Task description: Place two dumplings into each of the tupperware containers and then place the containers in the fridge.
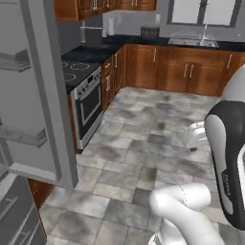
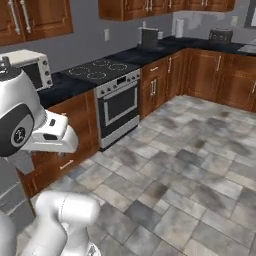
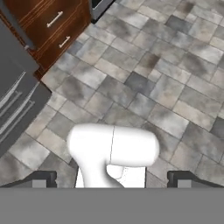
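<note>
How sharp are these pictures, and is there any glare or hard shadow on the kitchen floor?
Left base view: soft, floor mottled, no hard shadows. Right base view: stove slightly blurred, lighting even. Hand view: tiles clear, no glare; fingers apart.

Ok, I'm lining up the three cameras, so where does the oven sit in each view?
Left base view: the oven is left of centre, under the black cooktop.
Right base view: it is near the centre, slightly left and above the middle.
Hand view: what seems to be its lower corner pokes in at the top edge.
Shared landmark: the wooden drawer cabinet beside it.
</note>
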